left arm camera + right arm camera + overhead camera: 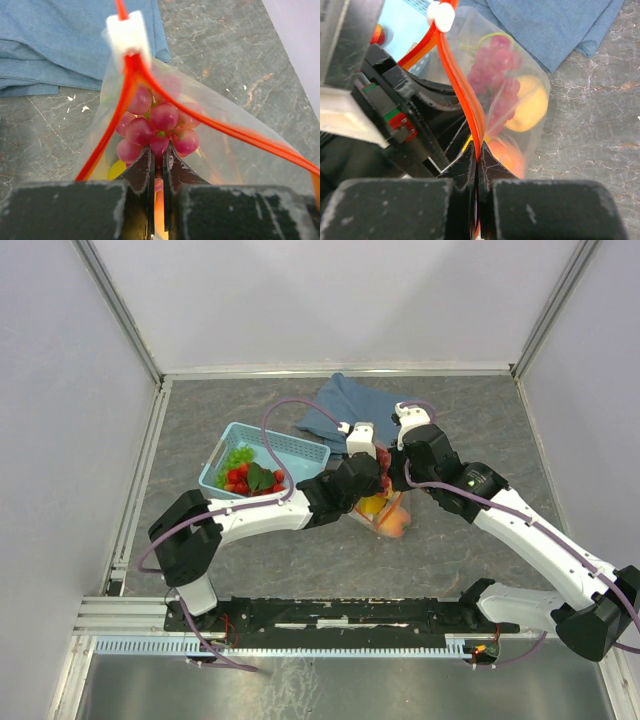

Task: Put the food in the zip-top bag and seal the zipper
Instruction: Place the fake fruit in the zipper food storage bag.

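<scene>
My right pincer [477, 159] is clenched on the red-orange zipper strip [456, 70], holding the clear crinkly plastic bag [537, 85] up over the grey worktop [590, 130] so its mouth gapes. My left pincer [159, 152] looks clamped on the dark red toy grapes [150, 122], which sit in that mouth.

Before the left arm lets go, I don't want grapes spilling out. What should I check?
1. Right gripper clamped on the zipper strip: ok.
2. Zip-top bag mouth spread open: ok.
3. Grapes past the mouth, left gripper shut on them: ok.
4. Slider parked at the strip's end: ok.
5. All food bagged: not ok, strawberries lie in the basket.
</scene>
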